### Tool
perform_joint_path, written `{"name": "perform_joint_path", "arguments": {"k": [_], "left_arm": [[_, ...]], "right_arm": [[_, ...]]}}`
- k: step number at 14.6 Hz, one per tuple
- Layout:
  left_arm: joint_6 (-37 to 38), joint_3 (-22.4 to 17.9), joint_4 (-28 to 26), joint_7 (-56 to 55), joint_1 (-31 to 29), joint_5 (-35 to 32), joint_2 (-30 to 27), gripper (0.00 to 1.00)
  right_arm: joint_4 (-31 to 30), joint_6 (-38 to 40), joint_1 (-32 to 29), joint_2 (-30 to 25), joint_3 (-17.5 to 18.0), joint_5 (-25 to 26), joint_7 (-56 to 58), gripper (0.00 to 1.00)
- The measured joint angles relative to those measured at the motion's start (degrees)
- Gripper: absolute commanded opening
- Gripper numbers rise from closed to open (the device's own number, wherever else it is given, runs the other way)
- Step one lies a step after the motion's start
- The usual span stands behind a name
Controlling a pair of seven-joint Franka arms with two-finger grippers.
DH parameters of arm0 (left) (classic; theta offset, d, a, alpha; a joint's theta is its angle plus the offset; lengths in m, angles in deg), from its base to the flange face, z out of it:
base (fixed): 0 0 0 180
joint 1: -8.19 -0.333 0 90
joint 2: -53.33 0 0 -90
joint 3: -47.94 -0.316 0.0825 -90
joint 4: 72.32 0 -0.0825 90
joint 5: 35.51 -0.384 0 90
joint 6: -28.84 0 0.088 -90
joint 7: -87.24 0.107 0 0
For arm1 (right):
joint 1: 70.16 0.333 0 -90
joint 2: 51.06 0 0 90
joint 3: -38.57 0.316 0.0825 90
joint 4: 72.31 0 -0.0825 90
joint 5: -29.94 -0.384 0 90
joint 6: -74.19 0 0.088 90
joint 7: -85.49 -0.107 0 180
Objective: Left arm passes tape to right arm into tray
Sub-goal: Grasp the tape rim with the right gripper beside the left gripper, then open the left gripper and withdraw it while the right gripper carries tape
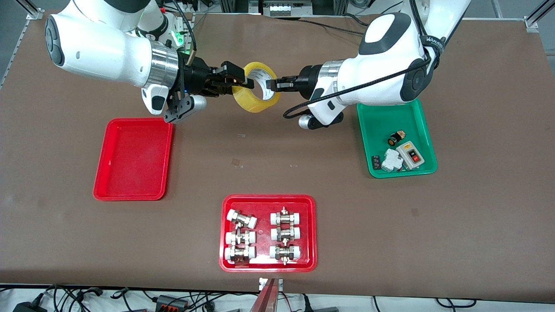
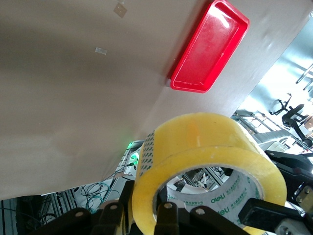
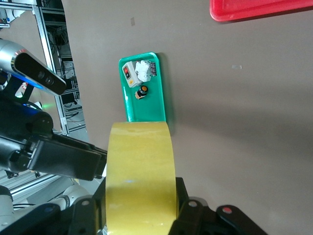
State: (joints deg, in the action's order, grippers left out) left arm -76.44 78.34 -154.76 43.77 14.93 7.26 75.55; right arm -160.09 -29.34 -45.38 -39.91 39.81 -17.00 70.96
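The translucent yellow roll of packing tape (image 1: 256,87) hangs in the air above the bench's robot-side edge, pinched from both ends: the left arm's black claw (image 1: 272,84) on one rim, the right arm's black claw (image 1: 236,81) on the other. The plain glossy red plastic tray (image 1: 132,159) lies toward the right arm's end.

Bright, even light; soft shadows

tape (image 3: 141,176) lower edge hidden by fingers (image 3: 188,205)
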Motion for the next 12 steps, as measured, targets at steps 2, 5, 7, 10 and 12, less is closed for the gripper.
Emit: {"name": "perform_joint_path", "arguments": {"k": [2, 5, 7, 10, 12], "left_arm": [[0.01, 0.0, 0.0, 0.0, 0.0, 0.0, 0.0, 0.94], [0.84, 0.0, 0.53, -0.07, -0.2, 0.01, -0.03, 1.0], [1.28, 0.0, 0.8, -0.09, -0.7, 0.01, -0.04, 1.0], [1.64, 0.0, 0.96, -0.09, -1.18, 0.01, -0.07, 1.0], [3.68, -0.06, 1.31, 0.01, -2.15, -0.42, -0.43, 1.0]], "right_arm": [[0.0, 0.01, 0.0, 0.0, 0.0, 0.0, 0.0, 0.35], [-0.01, 0.2, 0.0, 0.08, -0.09, 0.02, 0.0, 0.35], [-0.02, 0.34, 0.0, 0.15, -0.18, 0.02, 0.0, 0.35], [-0.03, 0.44, -0.01, 0.25, -0.3, 0.02, 0.0, 0.35], [-0.06, 0.45, -0.02, 0.35, -0.37, 0.03, 0.0, 0.35]]}}
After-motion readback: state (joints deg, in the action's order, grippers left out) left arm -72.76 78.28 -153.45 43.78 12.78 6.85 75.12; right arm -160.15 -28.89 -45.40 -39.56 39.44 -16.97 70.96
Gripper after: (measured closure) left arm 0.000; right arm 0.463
